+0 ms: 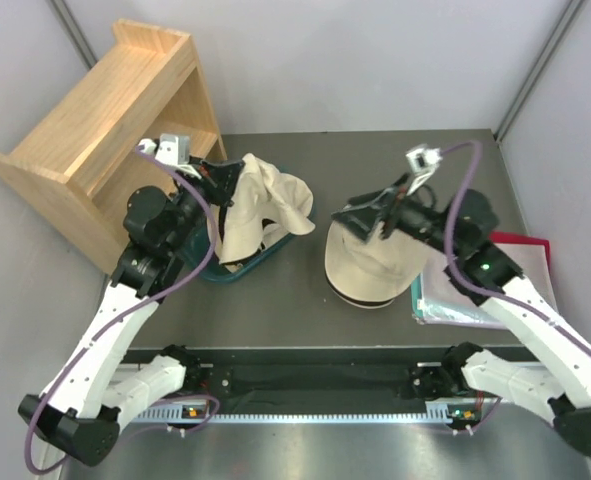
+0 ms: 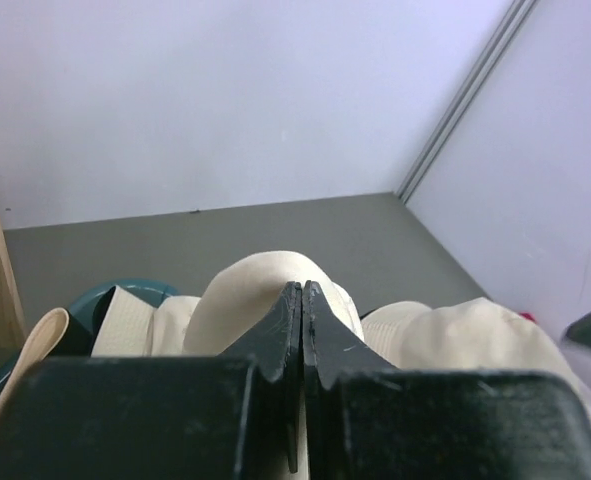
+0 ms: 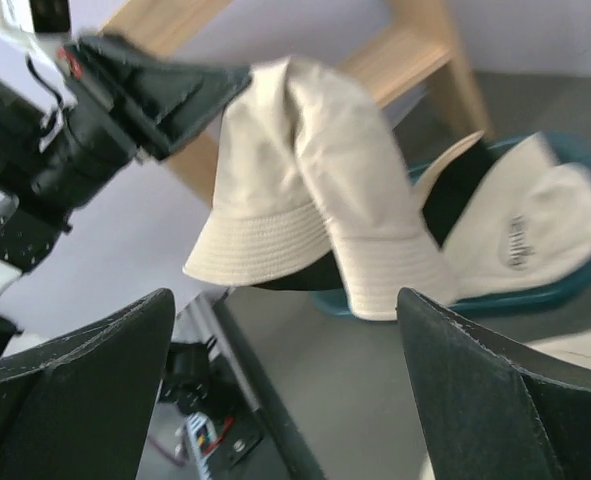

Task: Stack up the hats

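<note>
**Desk:** What has your left side got?

**Me:** My left gripper (image 1: 227,188) is pinched tight on a cream hat (image 1: 265,205). From the left wrist view I see the two fingers (image 2: 293,330) pressed flat together with pale cloth bunched under them. The hat hangs from that pinch with its brim down and black lining showing beneath. It is lifted above the teal tub (image 1: 230,272) on the left of the table (image 1: 305,330).

**Desk:** Anything in the tub?

**Me:** Yes, a second hat (image 3: 520,235), cream with a small dark mark on its side, lies inside against the rim. There is black fabric beside it. I cannot tell how many hats are in there.

**Desk:** And the right?

**Me:** My right gripper (image 1: 360,225) is spread wide and holds nothing. It hovers over the far-left edge of the table hat (image 1: 370,275), a cream one sitting crown-up right of centre with a dark band at its near brim. No fingertip touches the cloth.

**Desk:** What else is around?

**Me:** A wooden shelf (image 1: 105,150) stands at the far left. A folder (image 1: 495,290) with a red edge lies just right of the table hat, under my right arm.
</note>
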Available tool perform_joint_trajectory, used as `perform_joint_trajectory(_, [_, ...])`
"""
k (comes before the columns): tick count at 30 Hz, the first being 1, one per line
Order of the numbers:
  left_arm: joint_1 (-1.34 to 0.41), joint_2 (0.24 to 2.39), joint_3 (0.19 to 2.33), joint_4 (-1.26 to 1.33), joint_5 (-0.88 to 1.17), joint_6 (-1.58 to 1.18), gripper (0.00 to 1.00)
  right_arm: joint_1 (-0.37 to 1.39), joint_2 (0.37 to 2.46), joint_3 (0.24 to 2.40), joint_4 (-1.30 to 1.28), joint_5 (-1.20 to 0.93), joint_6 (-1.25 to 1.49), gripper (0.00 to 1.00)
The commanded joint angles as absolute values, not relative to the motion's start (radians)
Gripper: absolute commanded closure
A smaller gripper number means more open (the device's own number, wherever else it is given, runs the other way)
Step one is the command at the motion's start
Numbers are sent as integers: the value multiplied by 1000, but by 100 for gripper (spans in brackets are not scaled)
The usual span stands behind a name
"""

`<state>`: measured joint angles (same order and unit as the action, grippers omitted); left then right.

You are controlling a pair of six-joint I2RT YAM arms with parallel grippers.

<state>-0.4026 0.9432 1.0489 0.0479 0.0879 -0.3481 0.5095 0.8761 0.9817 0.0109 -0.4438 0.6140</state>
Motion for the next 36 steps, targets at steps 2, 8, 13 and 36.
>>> perform_joint_trajectory(2, [-403,864,1072,61,66,-394,100,793,991,1019,107,-201,594,9])
perform_joint_trajectory(8, [-403,795,1048,90,14,-410,100,974,1066,905,394,-164,823,11])
perform_joint_trajectory(13, [-405,758,1016,153,-20,-461,100,1139,1170,908,546,-74,890,10])
perform_joint_trajectory(36, [-405,620,859,379,46,-755,100,1187,1459,988,971,-37,1000,10])
